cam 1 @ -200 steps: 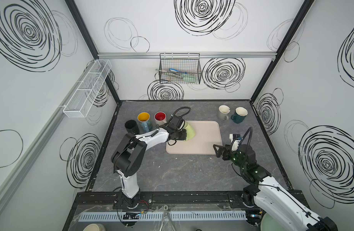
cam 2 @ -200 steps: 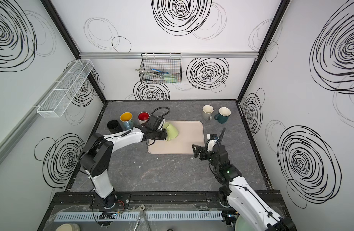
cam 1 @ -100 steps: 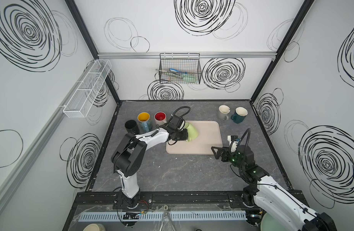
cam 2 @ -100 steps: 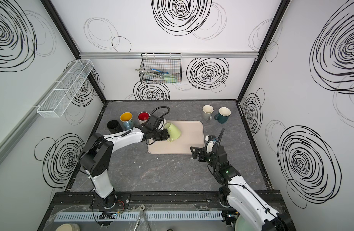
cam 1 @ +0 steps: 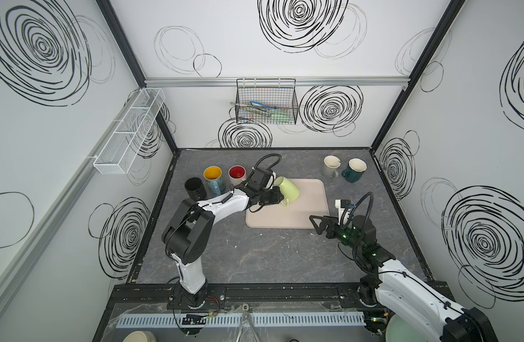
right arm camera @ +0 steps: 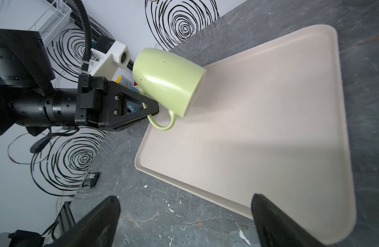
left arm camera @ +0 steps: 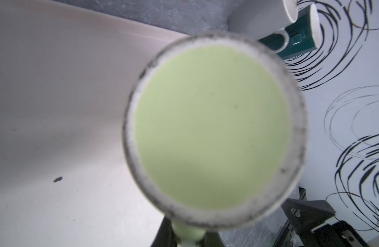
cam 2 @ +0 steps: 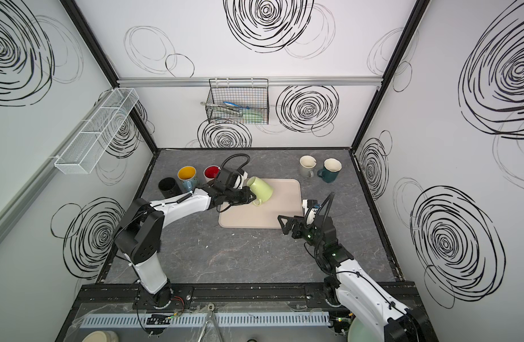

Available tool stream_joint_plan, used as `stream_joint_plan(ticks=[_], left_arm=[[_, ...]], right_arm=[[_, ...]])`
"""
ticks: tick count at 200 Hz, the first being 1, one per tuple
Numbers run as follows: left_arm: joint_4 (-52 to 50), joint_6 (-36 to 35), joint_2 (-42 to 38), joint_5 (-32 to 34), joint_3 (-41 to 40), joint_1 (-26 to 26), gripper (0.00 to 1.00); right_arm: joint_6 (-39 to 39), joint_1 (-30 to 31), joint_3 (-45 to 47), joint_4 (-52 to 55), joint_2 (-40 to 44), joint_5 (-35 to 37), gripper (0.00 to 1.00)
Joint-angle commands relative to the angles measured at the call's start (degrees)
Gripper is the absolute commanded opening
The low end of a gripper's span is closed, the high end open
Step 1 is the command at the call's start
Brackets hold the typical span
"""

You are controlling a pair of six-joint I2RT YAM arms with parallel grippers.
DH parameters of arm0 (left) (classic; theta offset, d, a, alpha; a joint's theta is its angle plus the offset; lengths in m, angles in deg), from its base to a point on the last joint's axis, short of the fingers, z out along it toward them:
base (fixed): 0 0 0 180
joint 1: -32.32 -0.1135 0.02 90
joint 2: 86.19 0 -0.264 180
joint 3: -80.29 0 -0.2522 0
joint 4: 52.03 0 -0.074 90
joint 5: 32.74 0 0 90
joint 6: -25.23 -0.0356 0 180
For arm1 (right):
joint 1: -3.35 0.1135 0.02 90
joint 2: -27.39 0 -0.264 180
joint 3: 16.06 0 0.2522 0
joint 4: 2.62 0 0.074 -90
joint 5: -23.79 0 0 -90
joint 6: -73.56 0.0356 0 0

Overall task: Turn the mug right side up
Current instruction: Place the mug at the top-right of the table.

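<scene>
Your left gripper (right arm camera: 151, 111) is clenched on the handle (right arm camera: 162, 126) of the green mug (right arm camera: 169, 79), which tilts base-up, mouth slanting down over the tray's (right arm camera: 270, 128) far left corner. Your right gripper (right arm camera: 185, 197) gapes wide just off the tray's near right corner.

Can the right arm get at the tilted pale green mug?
Probably yes: the open right tool faces the tilted pale green ceramic mug across bare beige plastic tray, nothing between. The left tool is shut on its handle, though.
</scene>
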Motion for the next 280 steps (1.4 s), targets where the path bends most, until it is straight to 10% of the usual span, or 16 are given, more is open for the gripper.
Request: stream_joint_plan(ticks=[1,280], left_arm=[[11.1,2.6,-5.4,-3.0,-0.1,0.9,0.0],[34.2,19.8,-14.8,-3.3,-8.5,6.2,0.0]], right_arm=[[3.3,-0.2,0.5,-6.8,-0.2,-2.1,1.0],[7.8,-0.3,-10.0,-28.3,-15.0,-6.3,0.82]])
